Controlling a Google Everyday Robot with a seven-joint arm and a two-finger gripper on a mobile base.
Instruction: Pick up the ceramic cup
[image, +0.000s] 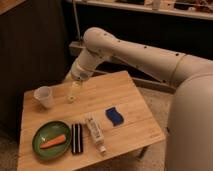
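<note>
At left rear of the worktop (127, 92), one upright ceramic cup (44, 96), near and directly left of the single claw (75, 91) (open or closed: cannot tell), then one green plate (39, 146) with one carrot (53, 142), one black rectangular object (76, 138), one white tube (95, 133), one blue sponge (114, 116).

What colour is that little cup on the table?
White, seen in the camera view; the cup stands beside the tool, not touching it.
</note>
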